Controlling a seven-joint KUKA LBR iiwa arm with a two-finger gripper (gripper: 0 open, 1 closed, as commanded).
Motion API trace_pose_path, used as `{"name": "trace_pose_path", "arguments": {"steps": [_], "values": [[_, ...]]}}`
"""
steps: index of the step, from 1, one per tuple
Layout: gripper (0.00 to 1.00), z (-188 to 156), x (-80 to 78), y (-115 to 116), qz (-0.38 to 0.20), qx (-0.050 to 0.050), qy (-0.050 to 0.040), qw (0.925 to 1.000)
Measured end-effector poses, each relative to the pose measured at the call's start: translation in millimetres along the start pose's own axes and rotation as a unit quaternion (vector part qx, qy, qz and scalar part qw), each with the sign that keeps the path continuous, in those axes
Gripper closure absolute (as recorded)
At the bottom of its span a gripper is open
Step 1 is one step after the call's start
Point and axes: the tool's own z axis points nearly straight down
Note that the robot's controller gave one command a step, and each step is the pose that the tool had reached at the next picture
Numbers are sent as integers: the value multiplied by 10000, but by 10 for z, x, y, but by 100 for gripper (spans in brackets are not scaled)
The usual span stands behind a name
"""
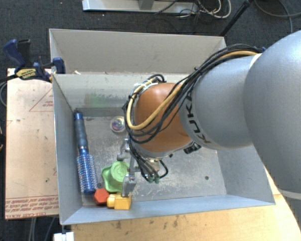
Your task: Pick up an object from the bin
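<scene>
A green round plastic piece (113,176) lies on the floor of the bin (190,177), toward its near left corner. The pincer (128,179) stands at the piece's right edge, touching or just short of it. Whether the pincer is spread or pressed together I cannot tell. Just nearer, a red block (100,197) and a yellow block (120,202) lie side by side by the near wall. A blue hairbrush (83,157) lies along the left wall, and a small shiny ball (117,125) sits farther back. A good grasp, I judge, would centre on the green piece alone, go low enough to catch its rim, and keep clear of the yellow block so that it is not dragged along
</scene>
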Motion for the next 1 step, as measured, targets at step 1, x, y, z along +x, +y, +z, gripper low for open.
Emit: {"name": "trace_pose_path", "arguments": {"steps": [1], "values": [[0, 319, -39, -84, 113, -38, -146, 9998]]}}
